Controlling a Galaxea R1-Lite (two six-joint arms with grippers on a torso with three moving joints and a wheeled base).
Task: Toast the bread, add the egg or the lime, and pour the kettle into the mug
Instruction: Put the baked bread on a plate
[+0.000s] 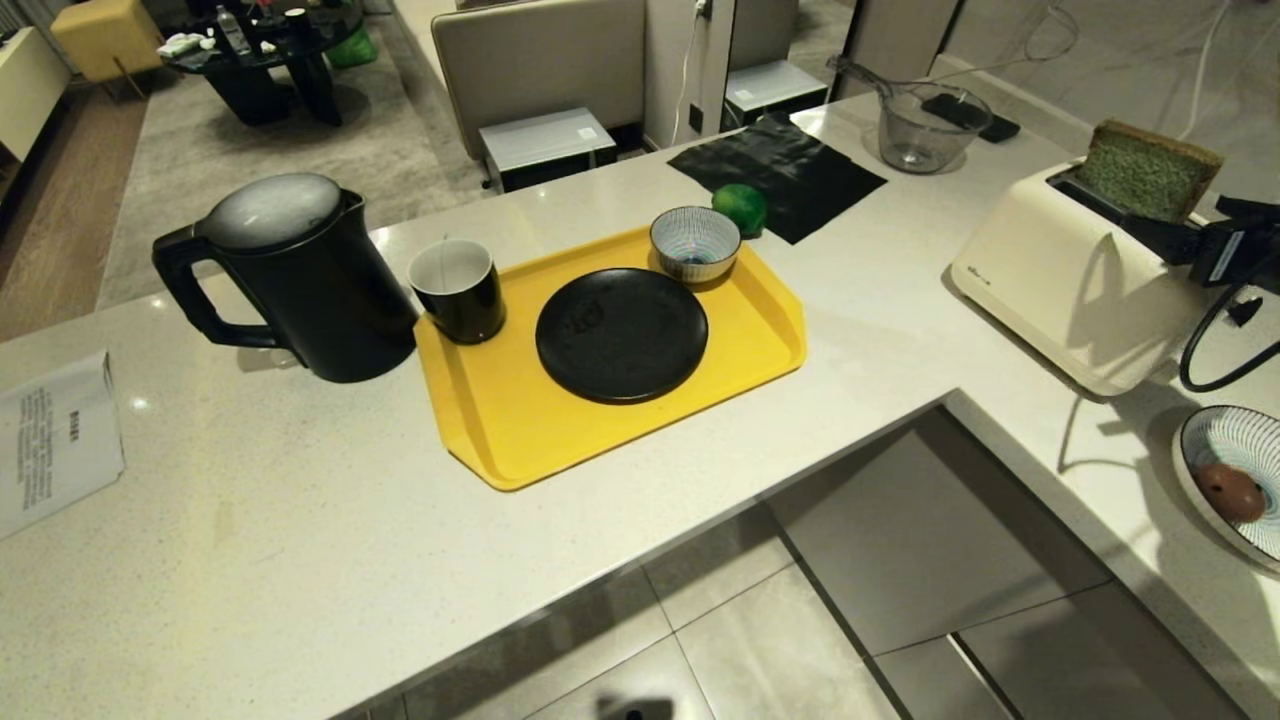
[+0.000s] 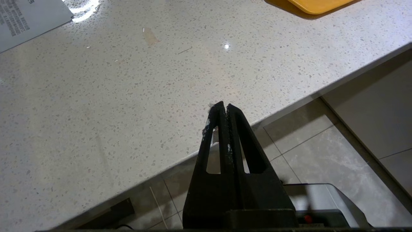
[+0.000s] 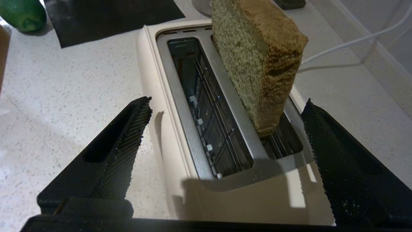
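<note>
The bread (image 1: 1145, 172) (image 3: 257, 61) stands upright in the far slot of the cream toaster (image 1: 1070, 275) (image 3: 244, 196), mostly sticking out. My right gripper (image 1: 1172, 238) (image 3: 227, 101) is open at the toaster's near end, one finger on each side of its body, touching nothing. The near slot is empty. The black kettle (image 1: 300, 290) stands left of the yellow tray (image 1: 500, 430), with the black mug (image 1: 460, 290) on the tray's corner. The lime (image 1: 741, 208) (image 3: 22, 14) lies behind the tray. An egg (image 1: 1230, 492) rests in a striped bowl (image 1: 1215, 435). My left gripper (image 2: 223, 105) is shut, parked at the counter's front edge.
A black plate (image 1: 620, 335) and a small striped bowl (image 1: 695, 243) sit on the tray. Behind lie a black cloth (image 1: 790, 170) and a glass jug (image 1: 925, 130). A paper sheet (image 1: 55, 440) lies far left. A black cable (image 1: 1215, 340) loops beside the toaster.
</note>
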